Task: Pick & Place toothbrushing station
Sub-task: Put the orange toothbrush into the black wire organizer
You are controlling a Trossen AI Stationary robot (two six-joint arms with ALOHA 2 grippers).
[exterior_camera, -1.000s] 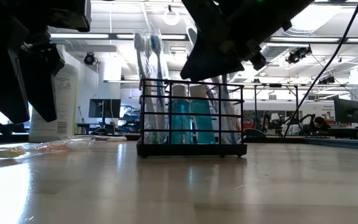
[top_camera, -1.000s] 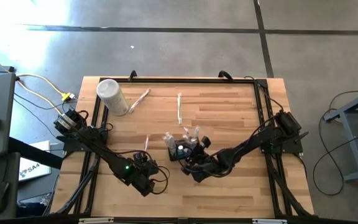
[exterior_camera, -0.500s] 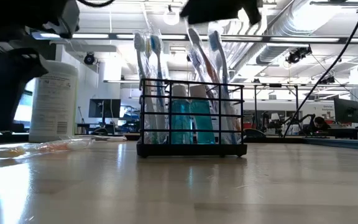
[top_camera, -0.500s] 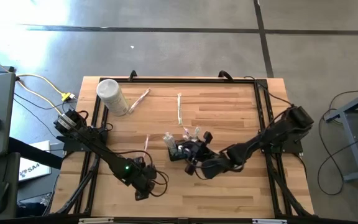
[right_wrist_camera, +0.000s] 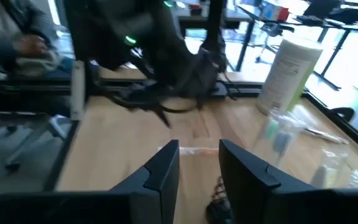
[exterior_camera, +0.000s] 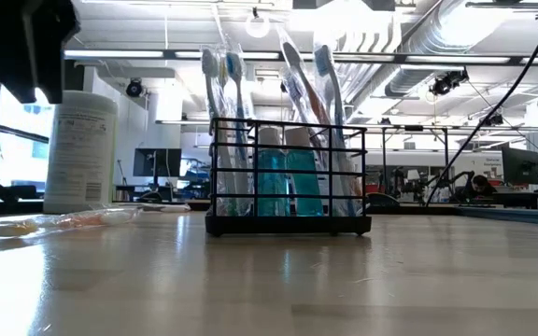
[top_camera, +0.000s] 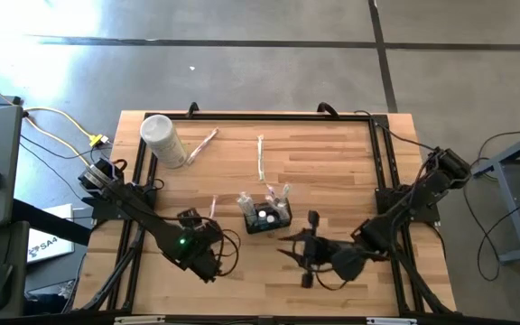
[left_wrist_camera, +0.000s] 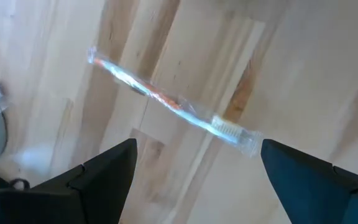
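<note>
The left gripper (top_camera: 208, 236) hangs with its fingers (left_wrist_camera: 79, 186) spread wide over a wrapped toothbrush (left_wrist_camera: 173, 106) lying loose on the wooden table (top_camera: 332, 153), so I'd say it should first turn and shift toward the brush, then drop, straddle the handle's middle and close squarely before carrying it to the black wire toothbrushing station (top_camera: 267, 217) standing mid-table. The right gripper (top_camera: 307, 257) sits just off the station's near-right side, its fingers (right_wrist_camera: 160, 174) nearly together around nothing. The low view cuts off both arms, and how much room the station's crowded compartments have left I can't tell.
</note>
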